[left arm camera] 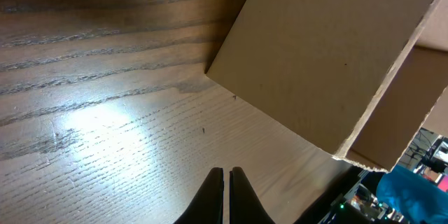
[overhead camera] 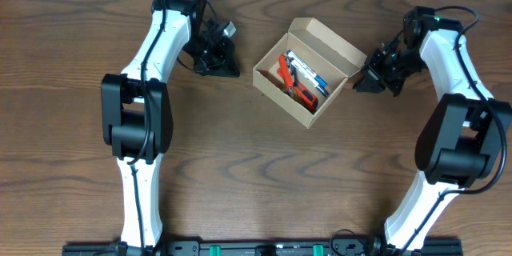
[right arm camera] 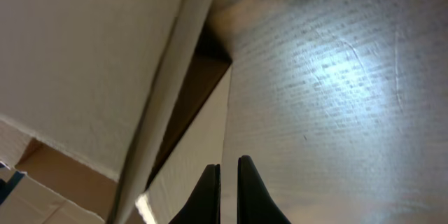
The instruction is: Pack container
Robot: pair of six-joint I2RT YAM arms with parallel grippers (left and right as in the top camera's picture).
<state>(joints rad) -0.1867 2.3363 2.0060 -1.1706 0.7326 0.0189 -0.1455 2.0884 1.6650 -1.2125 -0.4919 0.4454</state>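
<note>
The container [overhead camera: 330,96] is a tan cardboard box at the table's middle, open, with its lid flap [overhead camera: 326,46] standing up at the back right. Inside lie an orange-red tool [overhead camera: 286,76] and white markers with blue bands [overhead camera: 309,75]. My left gripper [overhead camera: 230,69] hovers over the wood to the box's left, shut and empty; its wrist view shows the fingertips [left arm camera: 227,175] together, a short way from the box's plain wall [left arm camera: 322,63]. My right gripper [overhead camera: 360,82] sits low by the box's right side, shut, its tips [right arm camera: 227,164] beside the cardboard [right arm camera: 84,63].
The brown wooden table [overhead camera: 256,168] runs to a back edge at the top of the overhead view. Both arm bases stand on a black rail [overhead camera: 256,248] at the front edge. Blue-lit electronics [left arm camera: 413,189] show beyond the box in the left wrist view.
</note>
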